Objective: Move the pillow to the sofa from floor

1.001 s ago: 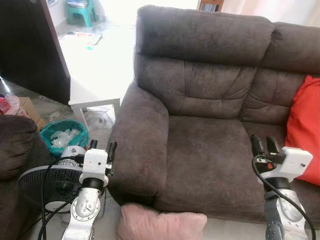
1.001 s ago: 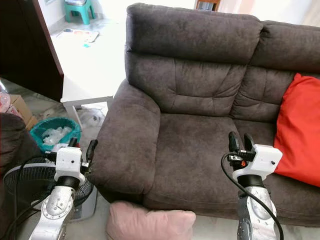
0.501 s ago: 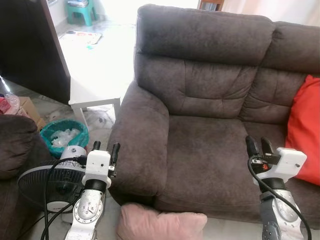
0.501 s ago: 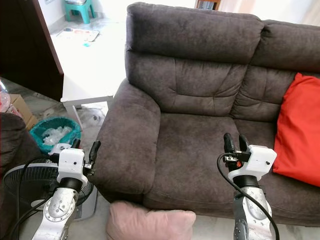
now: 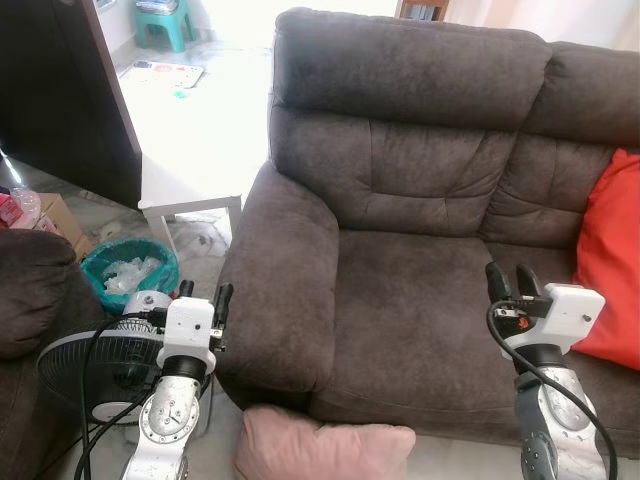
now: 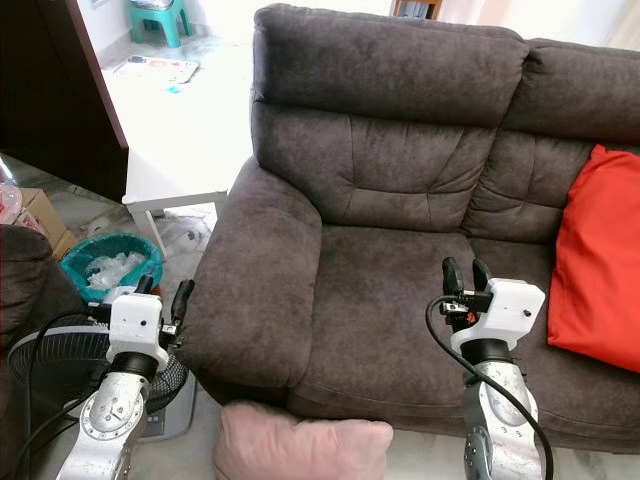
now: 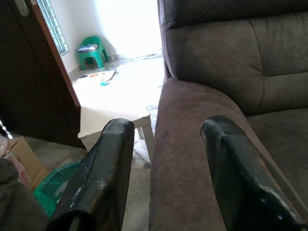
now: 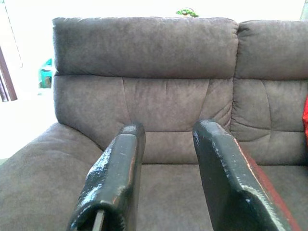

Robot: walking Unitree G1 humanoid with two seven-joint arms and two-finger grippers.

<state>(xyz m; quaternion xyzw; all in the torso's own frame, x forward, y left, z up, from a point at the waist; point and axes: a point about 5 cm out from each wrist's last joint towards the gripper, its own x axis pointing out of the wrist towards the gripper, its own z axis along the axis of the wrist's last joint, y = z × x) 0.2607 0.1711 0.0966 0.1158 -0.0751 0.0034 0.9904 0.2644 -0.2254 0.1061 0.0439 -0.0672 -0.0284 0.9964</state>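
Right end effector, fingers apart and empty, had drifted slightly leftward over the sofa seat; left end effector open by the armrest. Pink pillow remained on floor, ungrasped; pickup not begun.

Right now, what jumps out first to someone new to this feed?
The big dark brown sofa spreads across the scene, with a bright red cushion at its right end. A pink pillow lies on the floor against the sofa's front edge. Both grippers are open and hold nothing: left gripper by the armrest, right gripper over the seat.
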